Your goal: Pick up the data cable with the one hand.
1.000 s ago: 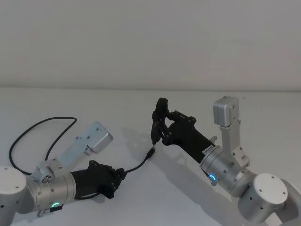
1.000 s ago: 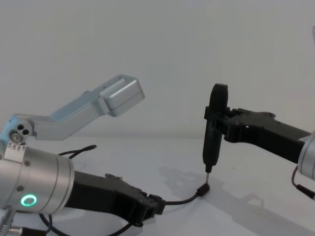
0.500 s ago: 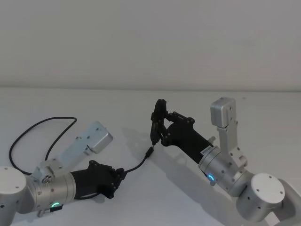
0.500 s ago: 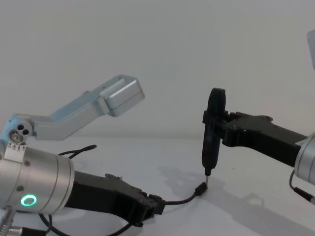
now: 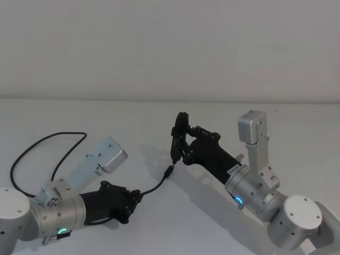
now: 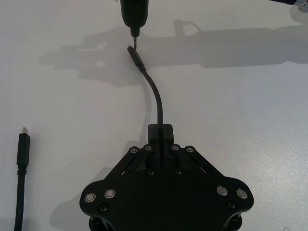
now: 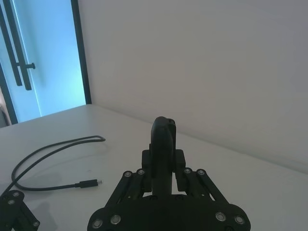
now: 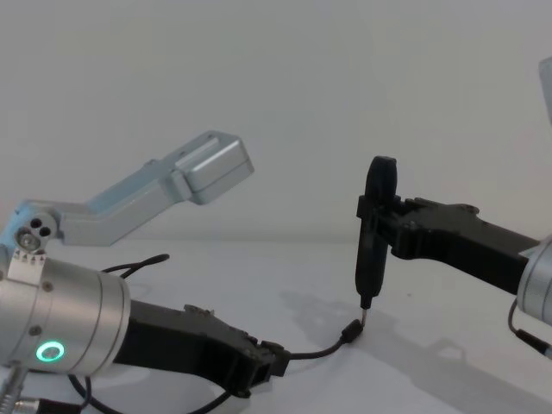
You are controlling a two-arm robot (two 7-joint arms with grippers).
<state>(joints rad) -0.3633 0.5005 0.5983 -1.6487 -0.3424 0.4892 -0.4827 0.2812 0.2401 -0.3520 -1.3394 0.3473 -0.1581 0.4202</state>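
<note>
We judge the data cable [image 6: 157,103] light and limp; the left end effector [image 6: 160,139] clamps it narrowly behind the plug, the best hold.

Pointed tool [image 8: 373,233] hangs just above cable plug [image 8: 350,330].

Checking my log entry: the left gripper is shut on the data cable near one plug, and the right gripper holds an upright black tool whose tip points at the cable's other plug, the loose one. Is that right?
Not quite. The left gripper is shut on the data cable, but the tool in the right gripper points at the plug just beyond the left gripper's hold. The left wrist view shows this; the loose plug lies apart on the table.
</note>
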